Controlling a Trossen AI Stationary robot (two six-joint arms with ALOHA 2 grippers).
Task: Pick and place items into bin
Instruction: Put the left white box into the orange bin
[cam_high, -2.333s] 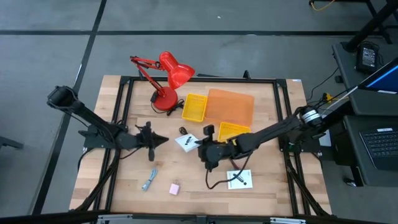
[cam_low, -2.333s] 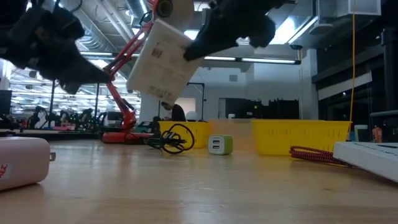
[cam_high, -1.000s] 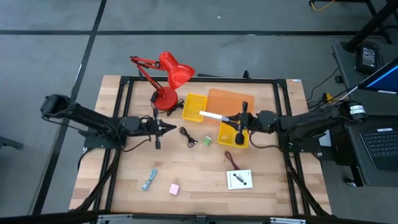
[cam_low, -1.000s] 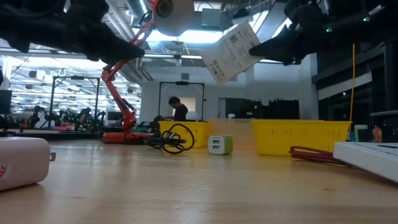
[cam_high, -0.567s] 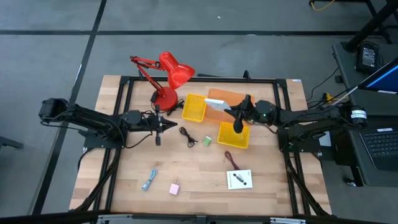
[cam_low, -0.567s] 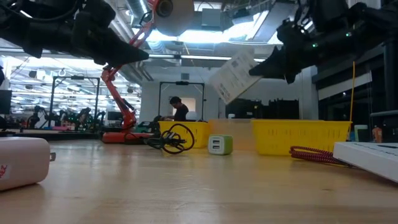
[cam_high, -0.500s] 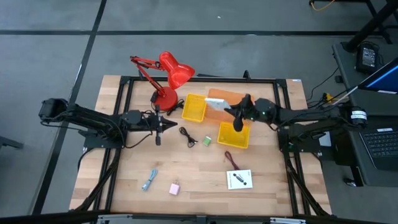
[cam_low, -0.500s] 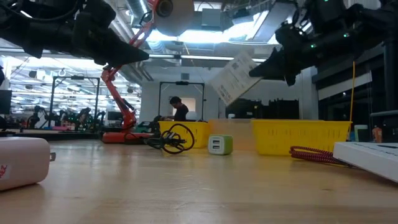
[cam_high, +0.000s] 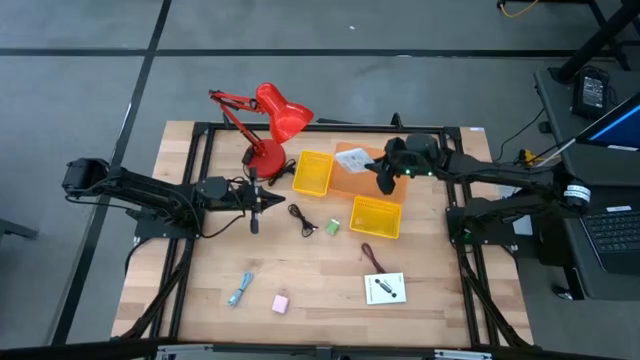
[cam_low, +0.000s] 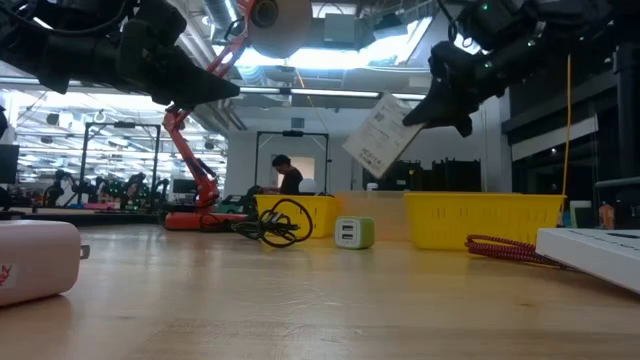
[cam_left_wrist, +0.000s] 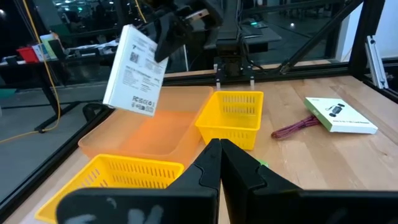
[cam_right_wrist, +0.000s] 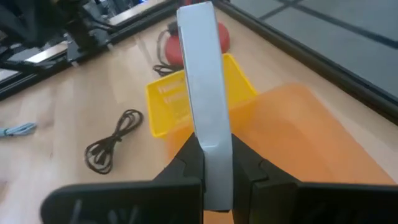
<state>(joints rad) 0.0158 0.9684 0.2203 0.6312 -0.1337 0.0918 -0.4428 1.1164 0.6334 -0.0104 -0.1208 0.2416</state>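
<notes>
White card (cam_high: 352, 158) hangs pinched in the right gripper (cam_high: 381, 176) above the orange bin (cam_high: 375, 186).

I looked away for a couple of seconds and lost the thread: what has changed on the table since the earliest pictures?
The right gripper carried the white box from the table's middle back over the orange bin, still clamped on it. The left gripper, shut and empty, shifted toward the red lamp. The black cable, green block, maroon cord, second white box and pink block stayed put.

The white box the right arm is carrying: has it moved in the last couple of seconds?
Yes. The white box went from mid-table, away from the lamp-free front, to above the orange bin.
</notes>
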